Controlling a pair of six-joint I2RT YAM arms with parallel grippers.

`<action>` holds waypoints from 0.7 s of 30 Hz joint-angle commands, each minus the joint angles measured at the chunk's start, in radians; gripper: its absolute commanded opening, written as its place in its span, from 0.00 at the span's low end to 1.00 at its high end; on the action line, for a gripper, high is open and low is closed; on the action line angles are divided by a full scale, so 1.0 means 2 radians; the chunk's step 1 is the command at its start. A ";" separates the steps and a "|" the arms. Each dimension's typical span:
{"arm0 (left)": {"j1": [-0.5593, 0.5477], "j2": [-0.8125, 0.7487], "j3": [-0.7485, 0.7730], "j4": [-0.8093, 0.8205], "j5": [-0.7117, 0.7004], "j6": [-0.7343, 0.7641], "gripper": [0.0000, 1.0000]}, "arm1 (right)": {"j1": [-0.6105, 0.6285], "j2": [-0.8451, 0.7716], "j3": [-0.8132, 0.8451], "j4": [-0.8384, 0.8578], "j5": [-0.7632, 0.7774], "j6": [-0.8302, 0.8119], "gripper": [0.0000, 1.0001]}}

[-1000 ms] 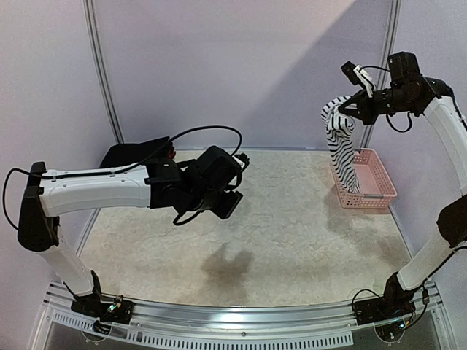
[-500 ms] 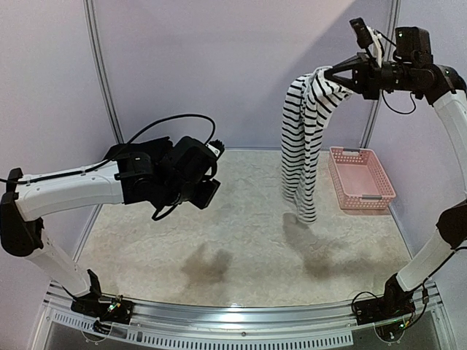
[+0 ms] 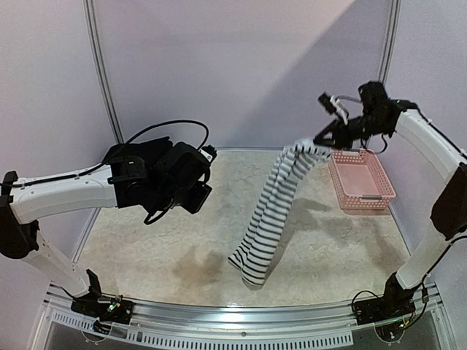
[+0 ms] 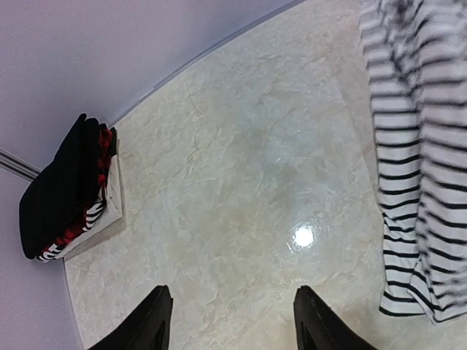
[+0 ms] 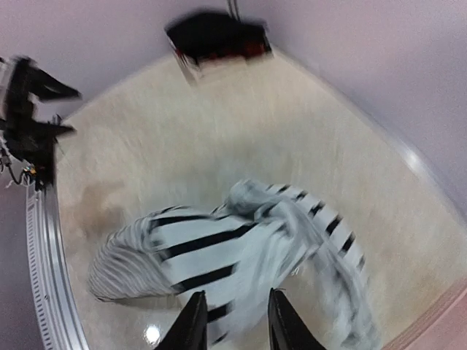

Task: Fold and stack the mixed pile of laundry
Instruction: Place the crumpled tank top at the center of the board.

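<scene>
A black-and-white striped garment (image 3: 273, 211) hangs in the air in a long slant; its lower end (image 4: 416, 292) reaches the table near the front. Its upper end lies just off my right gripper (image 3: 322, 138), which is raised by the far right. The right wrist view is blurred, but the right gripper (image 5: 235, 295) stands open there, with the striped cloth (image 5: 233, 240) spread just beyond the tips. My left gripper (image 4: 230, 292) hovers open over bare table at the left (image 3: 201, 193), holding nothing. A folded stack (image 4: 69, 189) of black, red-and-black and striped pieces lies in the far left corner.
A pink perforated basket (image 3: 361, 179) sits at the far right of the table, close under the right arm. The folded stack (image 5: 219, 36) shows blurred at the far end. A metal rail (image 3: 241, 313) runs along the near edge.
My right arm has swung down and forward from high up, throwing the striped garment out toward the table's front, and its jaws have parted. My left arm has drifted slightly left.
</scene>
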 commanded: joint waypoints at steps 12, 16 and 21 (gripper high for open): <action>-0.060 0.110 -0.018 0.069 0.360 -0.027 0.49 | -0.003 -0.102 -0.288 -0.007 0.263 -0.158 0.39; -0.084 0.159 -0.011 0.117 0.358 -0.105 0.56 | -0.003 -0.064 -0.271 0.029 0.276 -0.156 0.42; -0.095 0.194 -0.005 0.150 0.350 -0.161 0.56 | 0.008 0.017 -0.213 0.063 0.251 -0.124 0.45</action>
